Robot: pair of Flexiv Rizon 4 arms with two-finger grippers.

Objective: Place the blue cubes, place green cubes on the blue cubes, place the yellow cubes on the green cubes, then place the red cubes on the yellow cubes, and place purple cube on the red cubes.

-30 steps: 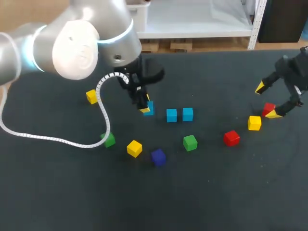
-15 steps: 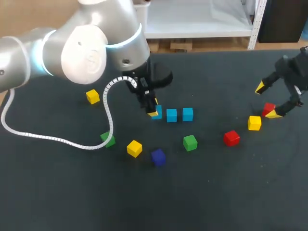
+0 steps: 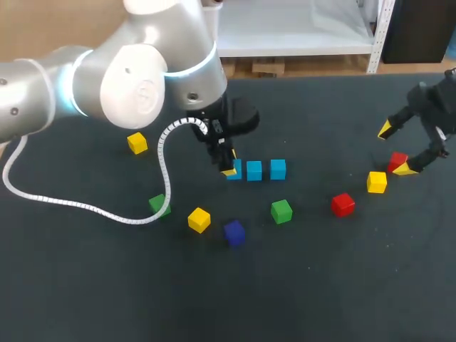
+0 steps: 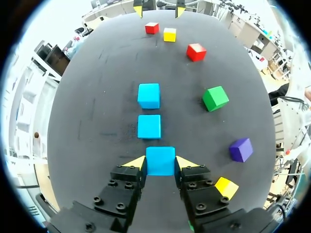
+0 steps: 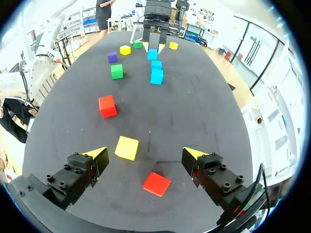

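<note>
SUP: Head view. L side status?
OP: My L gripper is low over the table, clamped on the end blue cube. That cube is at the left end of the row, just beside the mid blue cube. The far blue cube is at the other end. Row axis runs left-right across the table.

SUP: L wrist view. Confirm alignment.
OP: Confirmed. Both yellow tips press the end blue cube, one per side. Mid blue cube and far blue cube lie ahead of the fingers, one behind the other, so row axis approx. = my approach axis. Thin gap shows btwn end and mid cube. My read: blue layer is nearly laid. Next step req. release, then straight retract along that axis, no side drift.

SUP: R wrist view?
OP: R gripper is spread wide, holding nothing. A red cube lies on the table btwn its fingers, touching neither. The row is far ahead of it, at the L gripper. The green cube beside the row is much nearer my L arm, so I'd assign the green layer to L.
</note>
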